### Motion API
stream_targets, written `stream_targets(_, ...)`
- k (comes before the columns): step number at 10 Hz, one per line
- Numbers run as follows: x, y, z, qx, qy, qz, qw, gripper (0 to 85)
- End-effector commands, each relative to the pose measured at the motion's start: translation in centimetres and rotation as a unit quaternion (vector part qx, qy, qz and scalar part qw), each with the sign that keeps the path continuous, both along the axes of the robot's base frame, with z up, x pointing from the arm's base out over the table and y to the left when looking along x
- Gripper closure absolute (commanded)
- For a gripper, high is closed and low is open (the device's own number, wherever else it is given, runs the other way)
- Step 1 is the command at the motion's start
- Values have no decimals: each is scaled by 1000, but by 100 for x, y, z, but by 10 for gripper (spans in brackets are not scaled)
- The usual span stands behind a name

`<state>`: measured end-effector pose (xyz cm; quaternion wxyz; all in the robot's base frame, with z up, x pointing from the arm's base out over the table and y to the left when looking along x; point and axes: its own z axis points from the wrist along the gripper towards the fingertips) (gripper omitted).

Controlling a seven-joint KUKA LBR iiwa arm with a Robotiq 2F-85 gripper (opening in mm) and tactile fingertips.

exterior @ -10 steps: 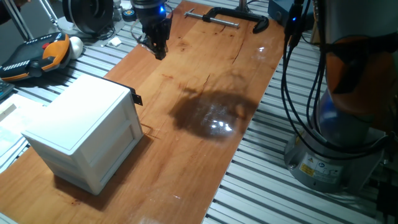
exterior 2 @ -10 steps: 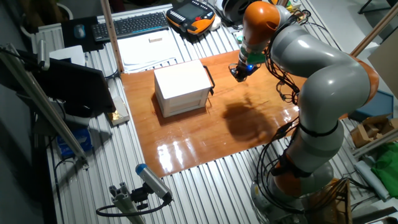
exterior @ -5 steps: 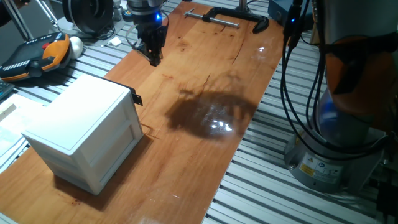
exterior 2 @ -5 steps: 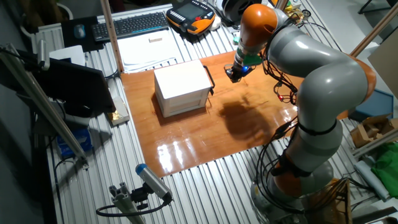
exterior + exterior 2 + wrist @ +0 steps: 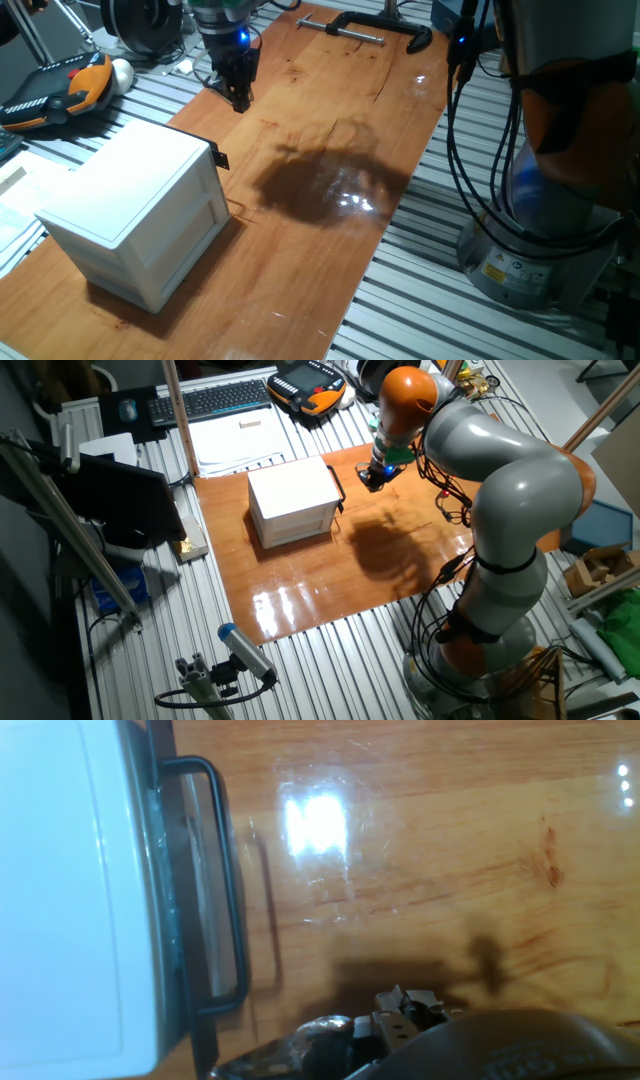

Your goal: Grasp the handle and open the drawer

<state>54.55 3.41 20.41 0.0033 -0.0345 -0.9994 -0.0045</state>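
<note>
Plainly, at the far left of one fixed view an orange and black pendant point(image 5: 62, 85) lay on the slatted metal table point(image 5: 450, 300); right of it a white cabinet point(image 5: 135, 205) stood on the left part of a wooden board point(image 5: 330, 120), and its sides showed no tray pulled out.

The handle point(image 5: 220, 158) jutted as a small black tab from the cabinet's upper far corner; the handle's thin shadow lay on the board lower down on the same side; the drawer point(image 5: 168, 890) showed only as a narrow edge-on strip in the hand view, flush with the white body, with the handle seen there from above as a dark outline projecting over the wood.

Further right and beyond the cabinet, the gripper point(image 5: 240, 97) hung over the board with its fingers pointing down; it was near the handle but apart from it, touching nothing; I could not tell how far the jaws stood apart, since the fingers were dark and small in both fixed views and blurred in the hand view.

Right of that a black clamp point(image 5: 365, 28) lay at the board's far edge; at the far right stood the arm's grey base point(image 5: 530, 250) with black cables point(image 5: 460, 150) hanging beside it.
</note>
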Motion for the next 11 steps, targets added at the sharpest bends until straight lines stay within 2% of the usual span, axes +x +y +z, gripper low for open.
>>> stream_targets(1,16,3,-24,0,1,5,1000,843)
stream_targets(2,24,30,-29,1,3,3,1000,843)
stream_targets(3,37,88,-15,-10,4,4,1000,843)
stream_targets(4,46,143,-6,-13,5,0,1000,843)
stream_targets(5,44,171,-13,-9,7,-4,1000,843)
stream_targets(9,22,295,-95,-5,1,-20,1000,843)
stream_targets(10,23,300,-101,-6,1,-20,1000,843)
stream_targets(11,23,305,-107,-16,0,-19,1000,843)
